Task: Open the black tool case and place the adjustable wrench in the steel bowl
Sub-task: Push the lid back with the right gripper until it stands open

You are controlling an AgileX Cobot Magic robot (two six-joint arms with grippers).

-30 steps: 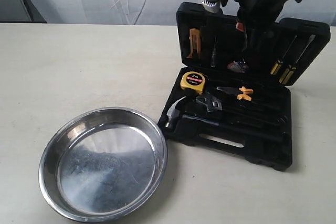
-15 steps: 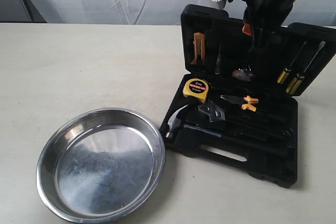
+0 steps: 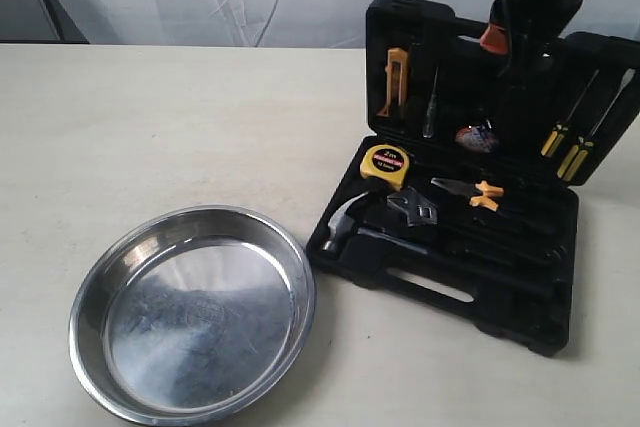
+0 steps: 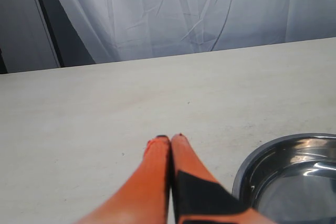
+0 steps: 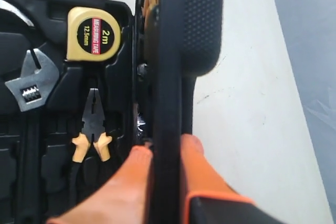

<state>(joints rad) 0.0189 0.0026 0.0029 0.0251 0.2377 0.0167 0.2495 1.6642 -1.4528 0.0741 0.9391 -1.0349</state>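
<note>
The black tool case (image 3: pixel 460 287) stands open on the right of the table, its lid (image 3: pixel 600 57) raised upright. My right gripper (image 5: pixel 167 150) is shut on the lid's top edge (image 5: pixel 170 77), one orange finger on each side. The adjustable wrench (image 3: pixel 412 209) lies in the case tray beside the hammer; its silver head (image 5: pixel 29 82) shows in the right wrist view. The steel bowl (image 3: pixel 100 277) sits at the front left, holding nothing. My left gripper (image 4: pixel 170 139) is shut on nothing above bare table, next to the bowl's rim (image 4: pixel 247 166); it is outside the exterior view.
The tray also holds a yellow tape measure (image 3: pixel 385 162), orange-handled pliers (image 3: pixel 475 191) and a claw hammer (image 3: pixel 345 222). The lid carries yellow-handled screwdrivers (image 3: pixel 568 147) and an orange knife (image 3: pixel 396 80). A white curtain hangs behind the table.
The right gripper has drawn the lid up and to the right; the whole case has slid right and turned slightly. The bowl and left gripper have stayed put.
</note>
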